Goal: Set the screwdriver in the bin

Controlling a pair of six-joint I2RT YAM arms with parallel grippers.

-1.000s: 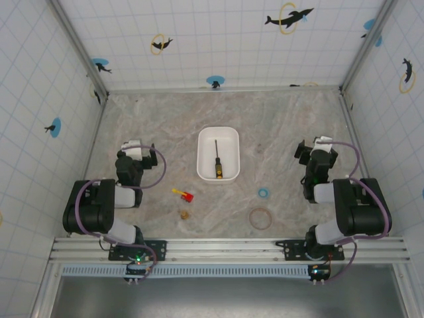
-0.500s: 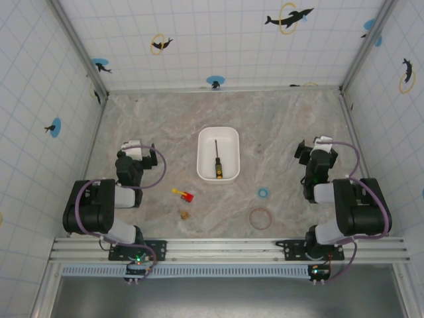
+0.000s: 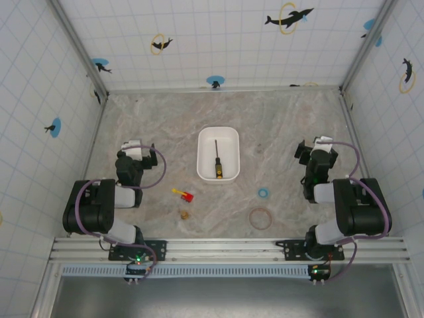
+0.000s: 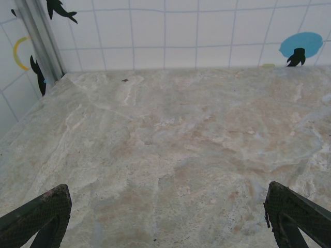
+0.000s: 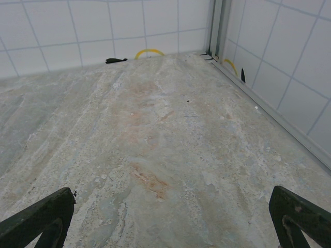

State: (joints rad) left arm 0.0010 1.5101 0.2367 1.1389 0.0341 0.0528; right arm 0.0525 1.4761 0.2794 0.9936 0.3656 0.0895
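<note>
Marble-patterned tabletop spreads between tiled walls, and near the middle of the top view sits the bin. We see the screwdriver lying inside it, flat on the bin's floor. Its long axis runs up and down the frame, with the yellow-and-black handle at the lower end and the shaft pointing toward the upper edge.

The left claw is to the left of the bin and the right claw to its right, both well apart from it. The bin lies roughly between them, perhaps slightly nearer the left one. Since the screwdriver already rests in the bin, we judge the task done and no reach toward it is needed.

The top view gives us that placement, plus a red-and-yellow toy piece below and left of the bin. The wrist views give what the top view is too small to settle: dark fingers and in the lower corners, each claw spread wide over bare marble and holding nothing.
</note>
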